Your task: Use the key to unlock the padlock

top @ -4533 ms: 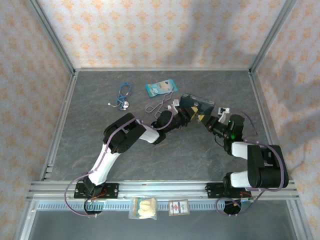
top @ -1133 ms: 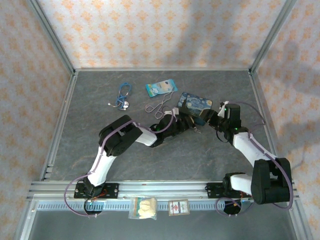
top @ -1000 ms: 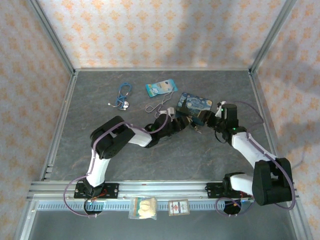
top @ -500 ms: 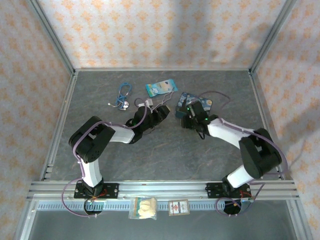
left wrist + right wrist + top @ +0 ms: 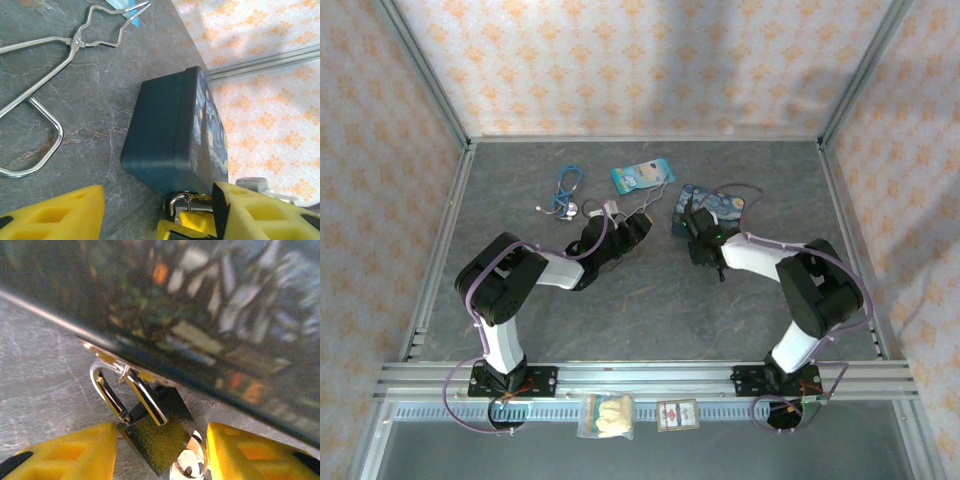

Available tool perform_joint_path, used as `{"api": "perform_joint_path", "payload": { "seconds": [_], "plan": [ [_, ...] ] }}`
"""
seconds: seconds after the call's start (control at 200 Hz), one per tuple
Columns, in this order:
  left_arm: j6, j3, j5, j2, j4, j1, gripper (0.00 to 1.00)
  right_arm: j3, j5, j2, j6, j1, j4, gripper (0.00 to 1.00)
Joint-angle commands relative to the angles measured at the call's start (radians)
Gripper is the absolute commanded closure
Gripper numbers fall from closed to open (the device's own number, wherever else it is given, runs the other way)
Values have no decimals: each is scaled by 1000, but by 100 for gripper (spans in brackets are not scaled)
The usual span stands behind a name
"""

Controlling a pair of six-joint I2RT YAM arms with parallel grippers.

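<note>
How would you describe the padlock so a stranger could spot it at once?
On the grey table lies a dark blue painted tin. The padlock is hooked to its edge. Unlike the long silver forceps nearby, it is tiny, with a dark squarish body and thin shiny shackle.

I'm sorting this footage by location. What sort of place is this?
Probably a lab test cell for robots: patterned wall panels in an aluminium frame enclose a grey table, with unrelated props such as a stethoscope and forceps laid out.
</note>
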Motion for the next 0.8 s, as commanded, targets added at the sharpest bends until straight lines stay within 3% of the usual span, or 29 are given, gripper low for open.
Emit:
{"api": "perform_joint_path", "payload": {
  "seconds": [0.0, 0.245, 0.38, 0.57, 0.691, 0.796],
  "plan": [
    [-4, -17, 2, -30, 61, 11, 44, 16, 59, 18, -22, 7, 19, 51],
    [-18, -39, 10, -30, 91, 16, 44, -13, 72, 11, -29, 8, 50, 71],
    [-27, -46, 10, -32, 111, 19, 44, -34, 83, -13, -52, 7, 82, 76],
    [-36, -56, 32, -32, 150, 28, 44, -31, 47, -24, -97, 6, 94, 93],
    [-56, -79, 58, -30, 201, 46, 44, -5, 33, -19, -121, 4, 65, 100],
    [-79, -97, 83, -23, 262, 60, 44, 25, -1, -19, -154, -4, 38, 100]
  ]
}}
